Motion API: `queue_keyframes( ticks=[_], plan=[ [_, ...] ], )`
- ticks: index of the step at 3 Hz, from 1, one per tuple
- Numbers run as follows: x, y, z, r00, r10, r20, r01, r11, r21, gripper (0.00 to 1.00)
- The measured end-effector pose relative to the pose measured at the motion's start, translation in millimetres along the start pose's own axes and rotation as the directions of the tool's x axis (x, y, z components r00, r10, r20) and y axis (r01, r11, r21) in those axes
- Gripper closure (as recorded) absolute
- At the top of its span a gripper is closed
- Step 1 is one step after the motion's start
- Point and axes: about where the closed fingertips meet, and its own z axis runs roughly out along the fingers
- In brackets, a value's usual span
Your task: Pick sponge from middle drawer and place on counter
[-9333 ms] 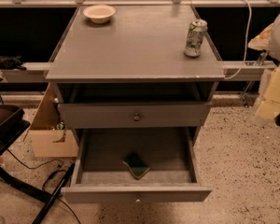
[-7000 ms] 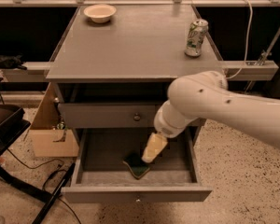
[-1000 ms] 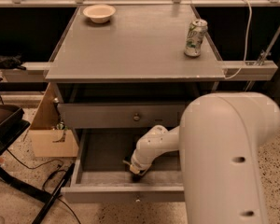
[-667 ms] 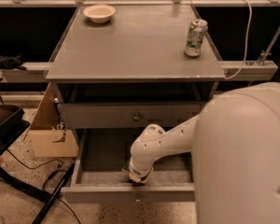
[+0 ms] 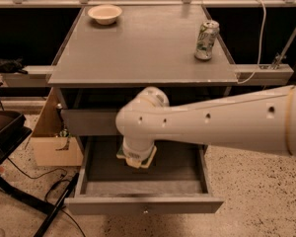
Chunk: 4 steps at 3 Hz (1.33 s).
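Note:
The middle drawer (image 5: 144, 204) stands pulled open below the counter (image 5: 143, 46). My white arm reaches in from the right, and its wrist hangs over the drawer's back half. My gripper (image 5: 136, 158) points down under the wrist and is mostly hidden by it. It is shut on the sponge (image 5: 151, 157), whose dark green face and pale yellow edge stick out on both sides. The sponge hangs above the drawer floor, below the level of the counter.
A pale bowl (image 5: 104, 14) sits at the counter's far left corner and a soda can (image 5: 206, 39) near its right edge. The upper drawer (image 5: 86, 122) is closed. A cardboard box (image 5: 52, 144) and a black chair base (image 5: 7, 132) stand on the left, with cables on the floor.
The gripper was down on the sponge on the drawer floor. It has now risen and moved back with the sponge in it, and the arm has swung higher across the cabinet front.

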Motion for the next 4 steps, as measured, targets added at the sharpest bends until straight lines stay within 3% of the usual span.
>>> queue_keyframes(
  ticks=[1, 2, 3, 4],
  plan=[
    [-44, -49, -113, 0.999, -0.033, 0.003, 0.032, 0.9955, 0.089, 1.0],
    [-43, -48, -111, 0.999, -0.034, 0.003, 0.034, 0.9955, 0.088, 1.0],
    [-46, -64, -136, 0.999, -0.042, 0.007, 0.041, 0.9926, 0.114, 1.0],
    [-54, -100, -181, 0.998, -0.063, -0.018, 0.065, 0.9875, 0.144, 1.0]
  ],
)
